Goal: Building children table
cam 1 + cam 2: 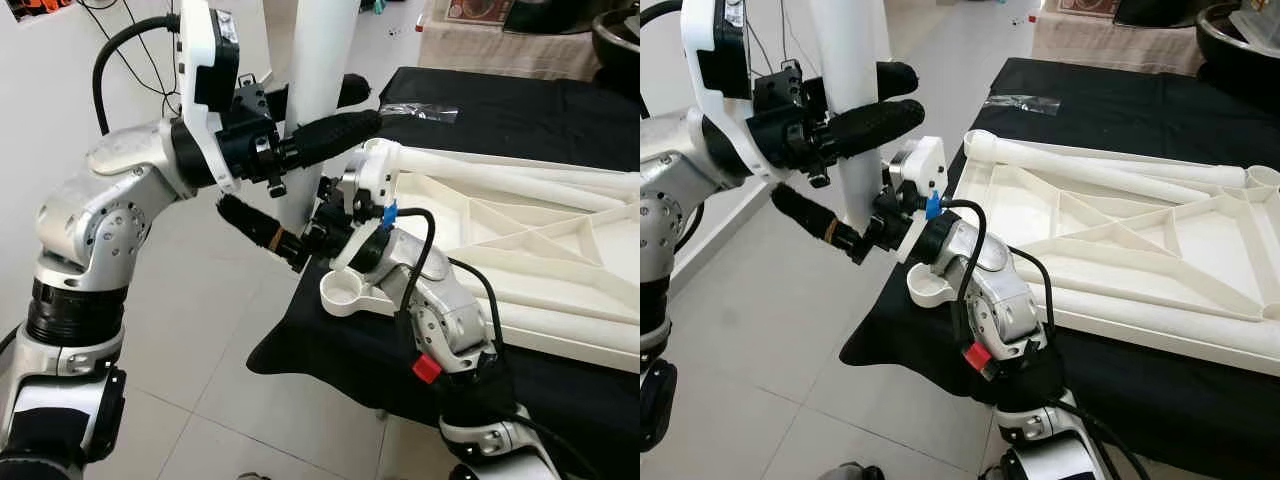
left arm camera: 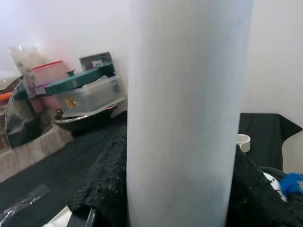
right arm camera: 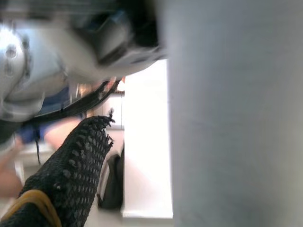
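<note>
1. Nearest the robot, the left gripper was clenched around a white table leg held upright, off the edge of the work surface; its black fingers wrapped both sides of the tube.
2. The right gripper reached to the same leg lower down, one finger beside it; whether it was gripping could not be told.
3. Just beyond, the white table top lay upside down, ribs showing, on a black cloth. An empty corner socket sat at its near corner, and another leg lay loose along its far edge.
4. By my reading, no leg was yet seated; the held one wanted lowering into the near socket, so most of the build remained.
5. Farther off, pale floor tiles, a white wall, and lidded storage containers.
</note>
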`<state>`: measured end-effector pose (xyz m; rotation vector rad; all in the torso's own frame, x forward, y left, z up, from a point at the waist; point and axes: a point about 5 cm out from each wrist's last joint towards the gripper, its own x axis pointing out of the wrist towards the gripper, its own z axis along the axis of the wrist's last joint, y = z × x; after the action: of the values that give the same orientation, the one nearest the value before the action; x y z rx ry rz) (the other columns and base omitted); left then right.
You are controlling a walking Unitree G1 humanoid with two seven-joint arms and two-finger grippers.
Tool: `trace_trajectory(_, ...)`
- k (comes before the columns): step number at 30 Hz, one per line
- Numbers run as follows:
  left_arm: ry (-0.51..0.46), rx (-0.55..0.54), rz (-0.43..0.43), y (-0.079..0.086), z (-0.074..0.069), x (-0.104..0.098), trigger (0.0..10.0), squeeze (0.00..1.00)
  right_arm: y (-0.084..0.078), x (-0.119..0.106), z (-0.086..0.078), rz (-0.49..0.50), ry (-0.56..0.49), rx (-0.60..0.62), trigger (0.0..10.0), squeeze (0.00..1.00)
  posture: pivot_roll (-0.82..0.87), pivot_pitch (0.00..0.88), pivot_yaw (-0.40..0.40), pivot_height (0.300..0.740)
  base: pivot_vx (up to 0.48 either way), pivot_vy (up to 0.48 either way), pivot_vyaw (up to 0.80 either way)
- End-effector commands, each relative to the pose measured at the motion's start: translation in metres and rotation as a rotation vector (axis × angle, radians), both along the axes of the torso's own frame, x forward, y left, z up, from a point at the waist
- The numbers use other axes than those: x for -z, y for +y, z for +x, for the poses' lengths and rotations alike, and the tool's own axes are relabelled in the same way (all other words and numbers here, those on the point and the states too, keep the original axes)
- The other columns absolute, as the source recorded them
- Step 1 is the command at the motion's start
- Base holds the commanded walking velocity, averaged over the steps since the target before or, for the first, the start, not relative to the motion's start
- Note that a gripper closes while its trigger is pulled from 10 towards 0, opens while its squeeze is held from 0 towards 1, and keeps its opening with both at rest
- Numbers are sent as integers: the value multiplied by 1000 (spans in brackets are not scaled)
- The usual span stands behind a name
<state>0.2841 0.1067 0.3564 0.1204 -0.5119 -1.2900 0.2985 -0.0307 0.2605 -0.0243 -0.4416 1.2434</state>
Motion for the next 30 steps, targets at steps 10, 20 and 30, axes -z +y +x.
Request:
trace_trajectory(10, 66, 279, 85, -44, -19, 22, 0, 0, 40, 0, -12, -152, -58, -143, 10000, 0, 11, 125, 30, 740, 0, 0, 0)
trace_trajectory(20, 64, 298, 93, -49, -22, 26, 0, 0, 38, 4, -4, -146, 39, -111, 0, 0, 3, 127, 29, 740, 0, 0, 0)
trace_trajectory(30, 63, 303, 100, -51, -22, 28, 0, 0, 35, 6, -2, -174, 95, -97, 0, 0, -5, 129, 27, 740, 0, 0, 0)
